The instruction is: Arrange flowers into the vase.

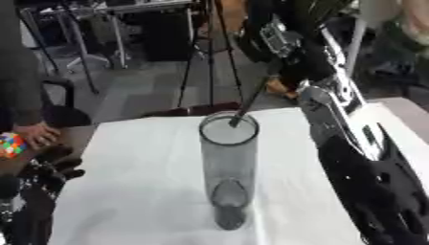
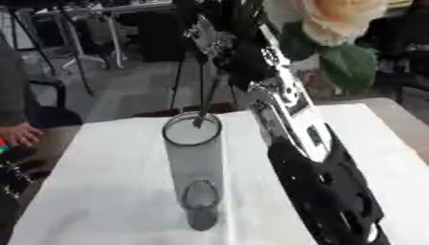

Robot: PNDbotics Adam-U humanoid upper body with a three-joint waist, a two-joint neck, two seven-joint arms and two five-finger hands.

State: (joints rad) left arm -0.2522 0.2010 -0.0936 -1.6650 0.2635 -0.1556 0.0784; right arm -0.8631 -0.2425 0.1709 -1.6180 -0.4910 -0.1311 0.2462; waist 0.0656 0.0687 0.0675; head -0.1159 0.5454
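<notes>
A: Progress?

B: One flower going in, not seated. The stem (image 1: 250,103) has its lower tip right at the rim of the vase (image 1: 228,158), just inside the mouth by the look of it. No other flowers in there that I can see.

A: Vase where?

B: Middle of the white table (image 1: 134,191), upright, clear glass cylinder.

A: Who's holding?

B: Right hand (image 2: 243,57), raised above and behind the vase, fingers curled round the upper stem. Left hand (image 1: 46,174) sits at the lower left edge, idle, fingers mostly open, holding nothing.

A: Orientation?

B: Long axis runs along the stem, tilted: cut end down and toward the vase mouth, bloom (image 2: 339,19) up top. Cream rose with a green leaf (image 2: 348,64), right eye view only.

A: Left to do?

B: My guess: lower the stem fully, let go. More flowers, none visible.
</notes>
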